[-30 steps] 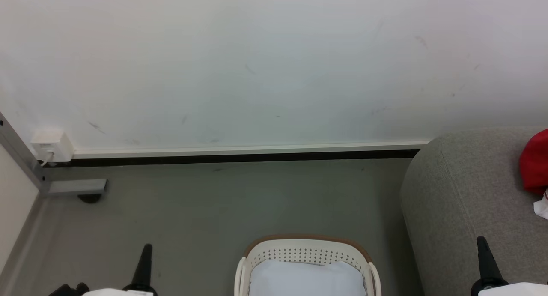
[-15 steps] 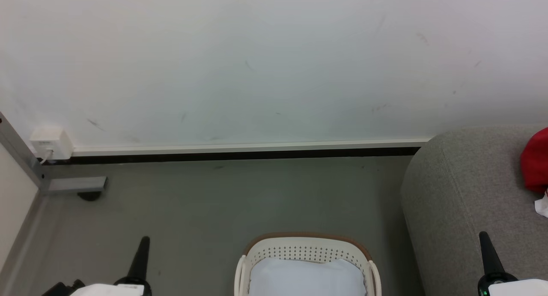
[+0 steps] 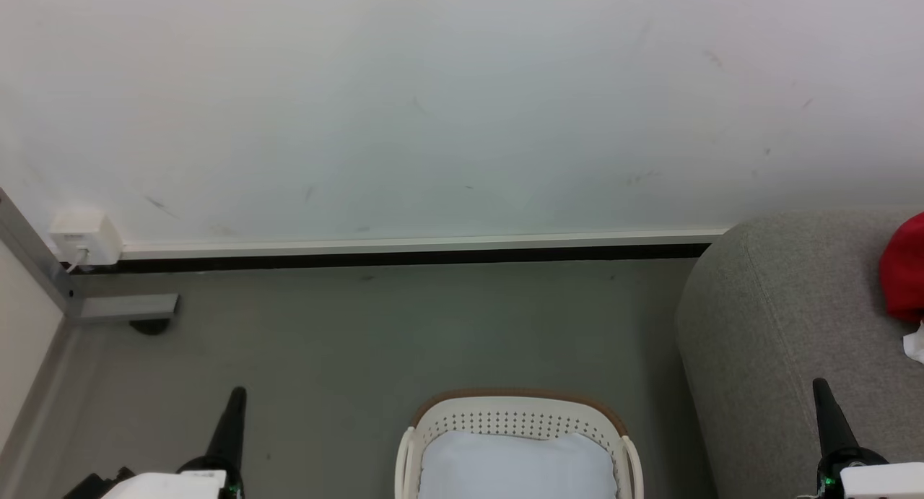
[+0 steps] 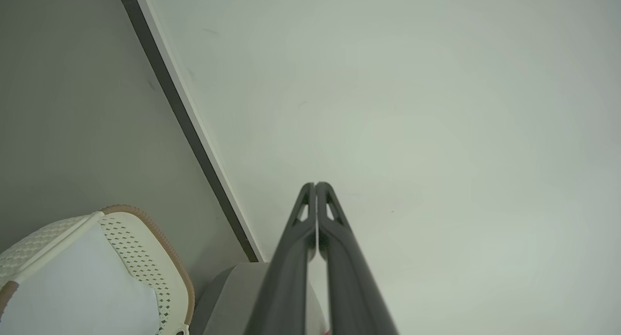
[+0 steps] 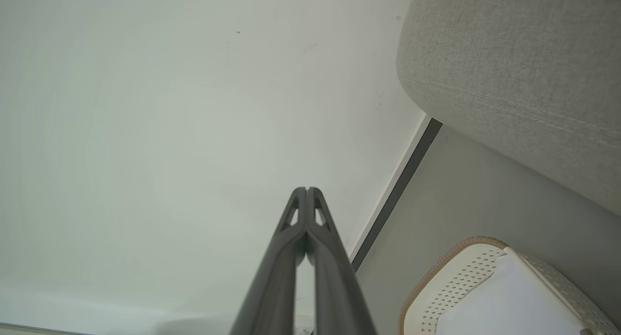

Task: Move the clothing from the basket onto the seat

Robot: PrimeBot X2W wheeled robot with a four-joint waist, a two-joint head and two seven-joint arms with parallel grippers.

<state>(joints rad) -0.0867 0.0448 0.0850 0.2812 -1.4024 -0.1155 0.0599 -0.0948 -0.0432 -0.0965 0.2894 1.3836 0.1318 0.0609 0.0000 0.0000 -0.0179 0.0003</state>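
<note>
Where view ends, clothing [image 3: 906,268] on seat [image 3: 779,318] cut off; basket [image 3: 516,421] half-cropped.

Scuffed white wall [image 3: 462,109], pale skirting [image 3: 419,244], grey floor [image 3: 404,333], white socket box [image 3: 79,239], pale cloth [image 3: 516,466].

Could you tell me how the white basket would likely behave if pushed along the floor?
The basket probably slides readily: its perforated walls look light, holding a pale cloth. Pushed high up, it might tip or skew.

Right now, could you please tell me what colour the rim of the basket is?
Brown, along the top edge of the white basket; it shows best in the right wrist view.
</note>
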